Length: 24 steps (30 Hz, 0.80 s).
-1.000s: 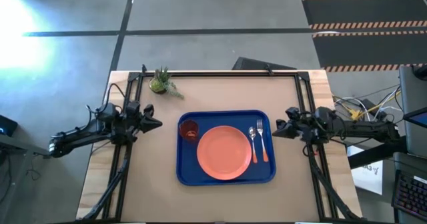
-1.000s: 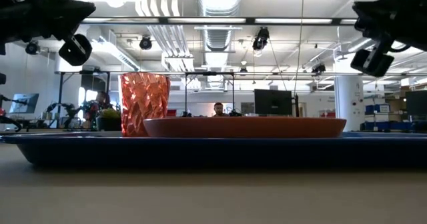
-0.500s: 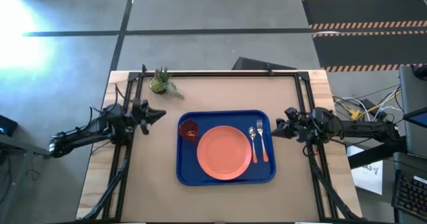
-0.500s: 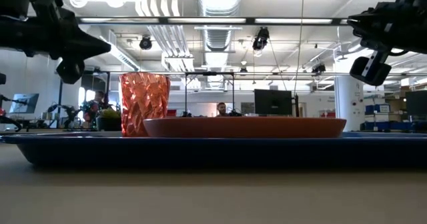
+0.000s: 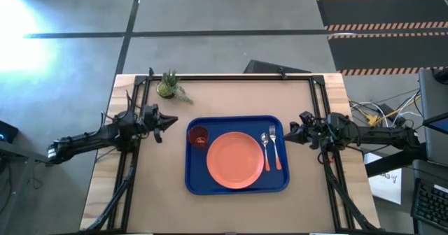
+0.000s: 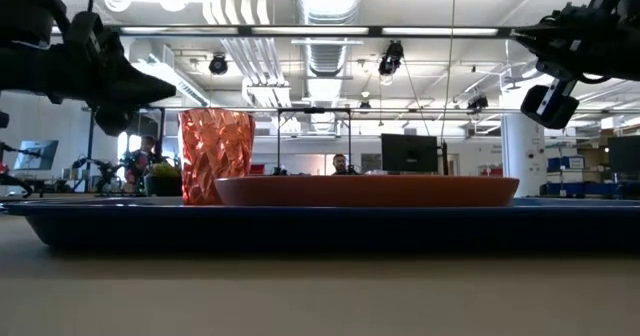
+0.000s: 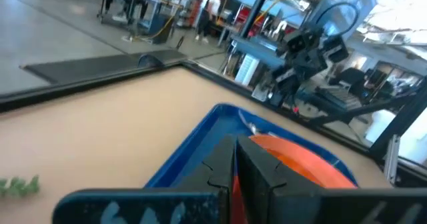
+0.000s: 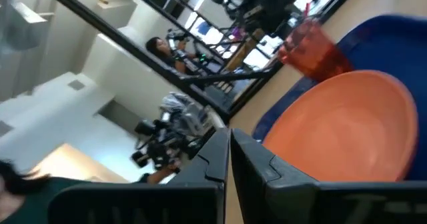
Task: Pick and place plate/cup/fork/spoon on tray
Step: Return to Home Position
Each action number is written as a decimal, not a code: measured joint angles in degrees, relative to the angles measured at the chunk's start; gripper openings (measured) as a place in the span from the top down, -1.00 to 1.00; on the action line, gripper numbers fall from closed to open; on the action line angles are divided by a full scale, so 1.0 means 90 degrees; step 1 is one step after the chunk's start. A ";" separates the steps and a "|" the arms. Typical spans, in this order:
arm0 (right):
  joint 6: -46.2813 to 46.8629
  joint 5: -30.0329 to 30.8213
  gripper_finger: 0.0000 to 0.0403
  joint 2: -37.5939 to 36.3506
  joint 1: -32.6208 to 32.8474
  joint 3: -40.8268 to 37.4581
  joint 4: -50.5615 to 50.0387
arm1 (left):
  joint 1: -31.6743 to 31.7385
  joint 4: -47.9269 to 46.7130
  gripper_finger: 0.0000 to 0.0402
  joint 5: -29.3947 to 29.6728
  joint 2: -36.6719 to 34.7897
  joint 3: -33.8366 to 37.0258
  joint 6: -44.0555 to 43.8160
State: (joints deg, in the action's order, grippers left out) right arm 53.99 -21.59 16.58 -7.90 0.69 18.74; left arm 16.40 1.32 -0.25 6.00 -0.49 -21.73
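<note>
Overhead, the left arm reaches in low and nearly level from the table's left edge, and the left gripper (image 5: 162,121) hangs above bare tabletop with its fingers pressed together on nothing, tip aimed toward the tray (image 5: 190,182). Just beyond that tip, a short way to its right, lies the tray's left rim, and the cup (image 5: 198,136) stands upright inside the tray's far-left part, the closest task item to this gripper. A small potted plant (image 5: 169,85) sits on the table behind the gripper, well apart from it, toward the far edge. Further right, the plate (image 5: 235,160) lies flat in the middle of the tray, roughly midway between the two grippers. Beside the plate, on the side nearer the right gripper, the spoon (image 5: 265,151) and the fork (image 5: 275,148) lie side by side with heads toward the far rim, the spoon next to the plate and the fork outside it. Past the tray's right rim, the right gripper (image 5: 290,132) is likewise clenched and empty, held off the table just beside that rim and pointing at it, while the right arm stretches back almost level over the table's right edge.
</note>
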 joint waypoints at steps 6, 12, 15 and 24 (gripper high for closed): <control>-0.0667 0.0296 0.96 0.0002 0.0000 -0.0002 -0.0232 | 0.0000 -0.0005 1.00 0.0002 0.0334 0.0005 -0.0025; -0.1933 0.1450 0.96 0.0005 0.0000 -0.0005 -0.0720 | 0.0000 -0.0005 1.00 0.0002 0.0454 0.0007 -0.0030; -0.2697 0.2018 0.96 0.0005 0.0000 -0.0005 -0.0731 | 0.0000 -0.0005 1.00 0.0002 0.0433 0.0010 -0.0032; -0.4321 0.3123 0.96 0.0010 0.0000 -0.0007 -0.0723 | 0.0000 -0.0005 1.00 0.0007 0.0425 0.0017 -0.0032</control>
State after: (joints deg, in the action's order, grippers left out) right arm 15.11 6.52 16.67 -7.90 0.62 12.23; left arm 16.40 1.28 -0.19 9.82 -0.34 -22.02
